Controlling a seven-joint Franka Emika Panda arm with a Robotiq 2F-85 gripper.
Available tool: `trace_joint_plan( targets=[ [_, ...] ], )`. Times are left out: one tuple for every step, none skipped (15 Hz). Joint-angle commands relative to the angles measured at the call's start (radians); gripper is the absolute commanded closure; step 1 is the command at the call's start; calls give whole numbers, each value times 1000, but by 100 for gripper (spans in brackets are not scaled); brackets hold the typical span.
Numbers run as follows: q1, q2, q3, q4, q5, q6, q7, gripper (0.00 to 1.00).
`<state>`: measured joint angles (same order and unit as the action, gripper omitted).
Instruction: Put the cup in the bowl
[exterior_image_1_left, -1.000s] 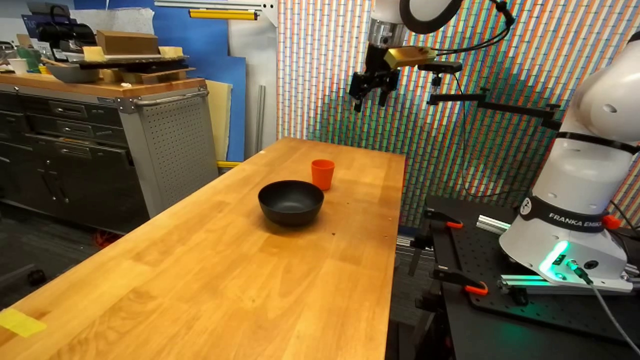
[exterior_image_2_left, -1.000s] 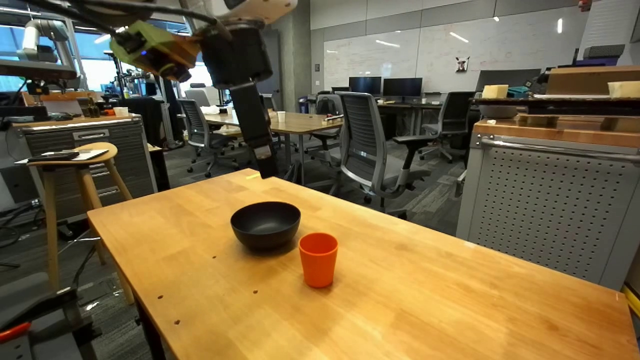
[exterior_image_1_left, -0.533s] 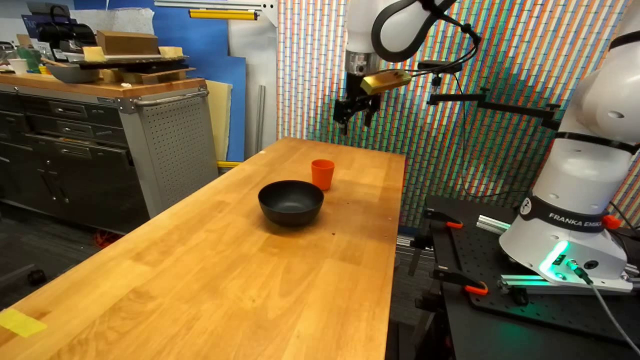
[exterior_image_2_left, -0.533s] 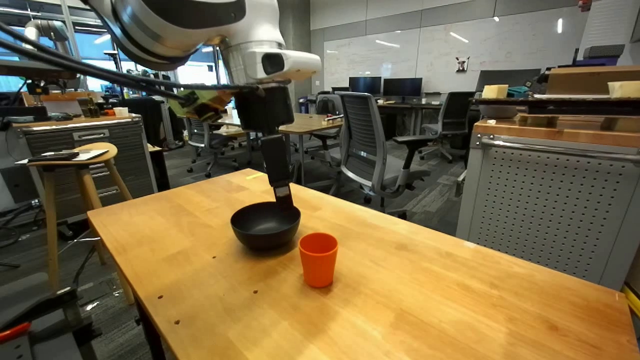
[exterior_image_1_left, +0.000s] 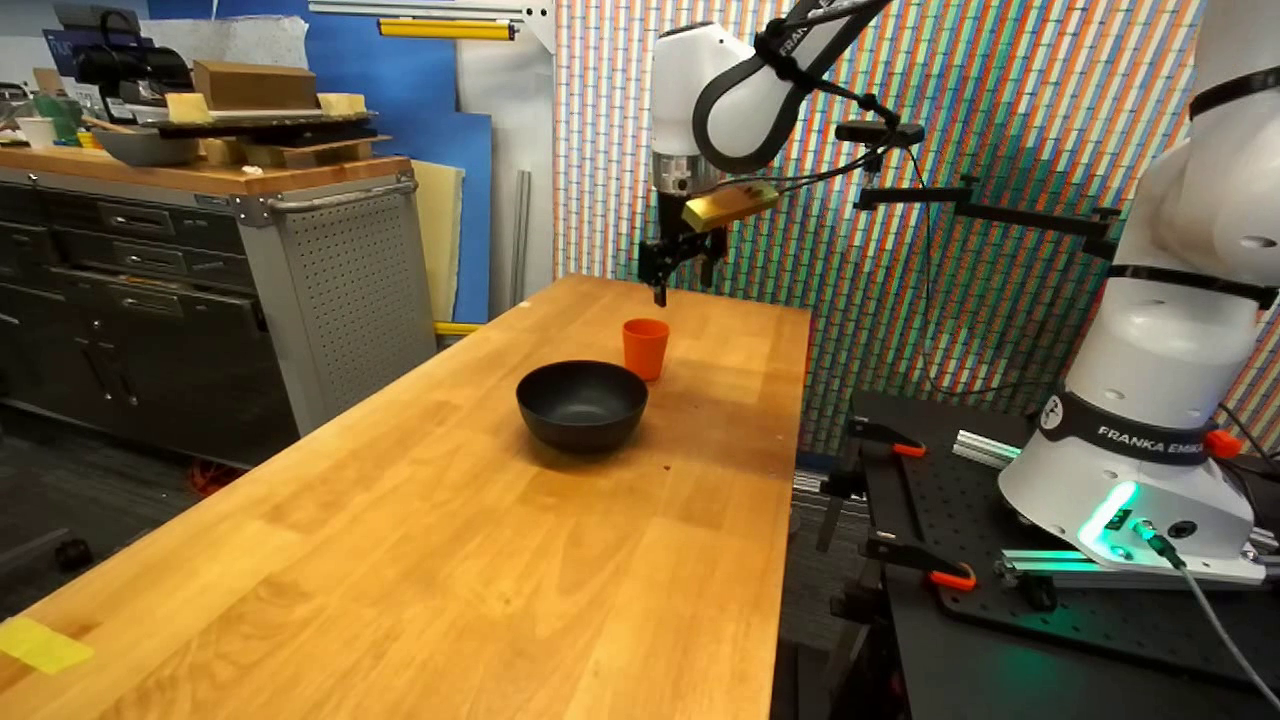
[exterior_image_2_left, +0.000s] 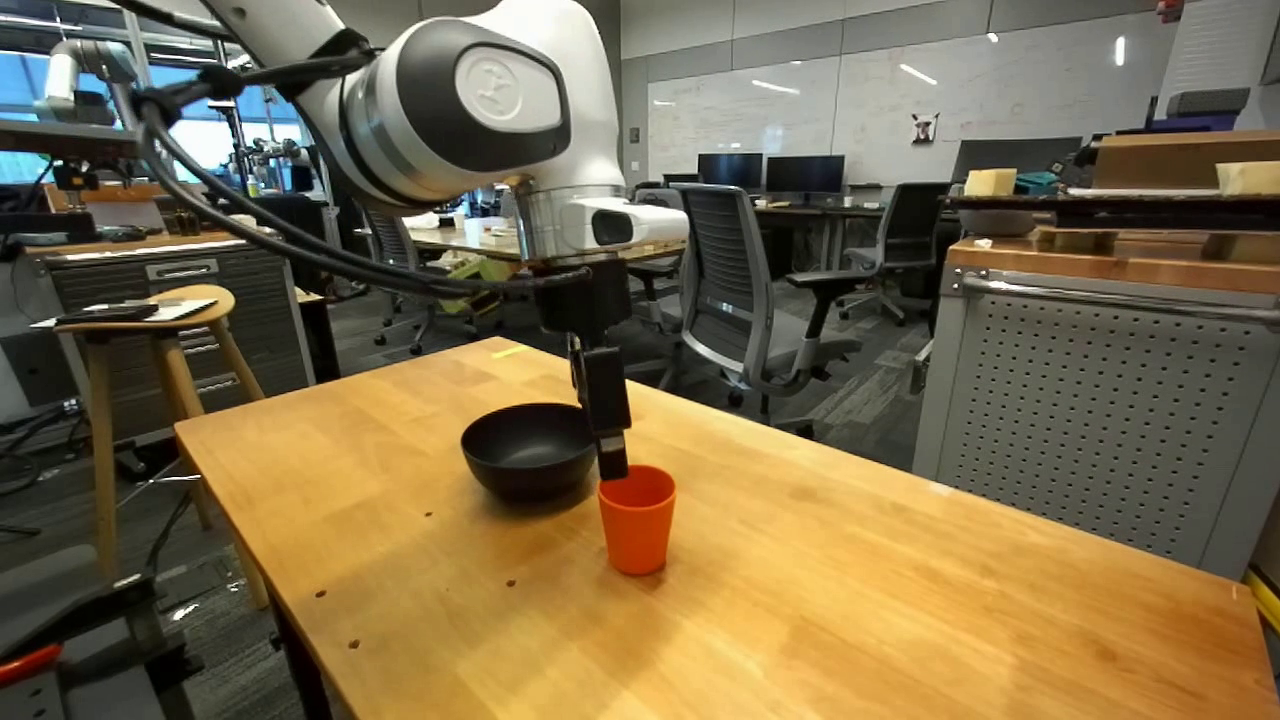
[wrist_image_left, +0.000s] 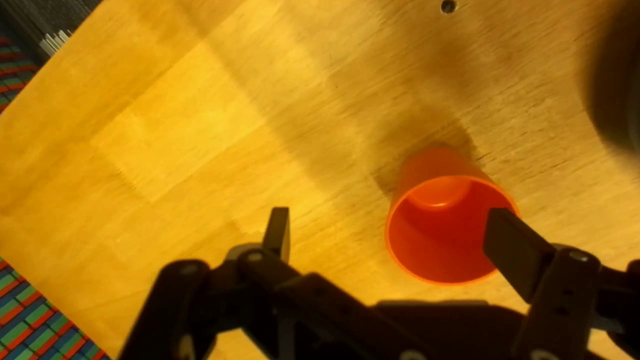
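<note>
The small orange-red cup stands upright on the table in both exterior views (exterior_image_1_left: 645, 352) (exterior_image_2_left: 638, 530). The black bowl, close beside it, shows in both exterior views (exterior_image_1_left: 580, 432) (exterior_image_2_left: 522, 472) and appears empty. My gripper (exterior_image_1_left: 684, 288) is open and empty, pointing down just above the cup; in an exterior view one fingertip overlaps the cup's rim (exterior_image_2_left: 612, 472). In the wrist view the cup (wrist_image_left: 425, 240) lies between the spread fingers (wrist_image_left: 390, 212), nearer the right finger, which covers part of its rim. A dark, blurred curve at the right edge looks like the bowl (wrist_image_left: 622, 95).
The wooden table (exterior_image_1_left: 480, 600) carries the cup and bowl. Its edge by the robot base (exterior_image_1_left: 1130, 480) has clamps beside it. A grey cart (exterior_image_2_left: 1100, 400) stands beyond the far side, with office chairs (exterior_image_2_left: 740, 290) behind. Yellow tape (exterior_image_1_left: 42, 645) lies on the table's end.
My gripper has come down and across toward the cup, passing the bowl in an exterior view, and is now just above the cup. The cup and the bowl have not moved.
</note>
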<state>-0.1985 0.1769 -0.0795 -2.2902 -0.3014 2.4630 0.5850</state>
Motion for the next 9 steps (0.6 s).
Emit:
trace_joint_plan(
  targets=[
    [32,101,-52,99,73,23,-59,0],
    [34,120,-59,115,88,28,-72,0],
    [32,140,-63,134,116,24,-94,0],
    [29,158,-67,152,141,16,-118,0],
    [24,176,-68,168,171,2,-145,0],
    [23,193,-72,179,193,-5,-163,0],
    [21,211,-76,191,211,-6,-181,0],
    [18,230,-80,202,228,-13,-200,0],
    [16,245,-83,208,241,-12,-215,25]
  ],
)
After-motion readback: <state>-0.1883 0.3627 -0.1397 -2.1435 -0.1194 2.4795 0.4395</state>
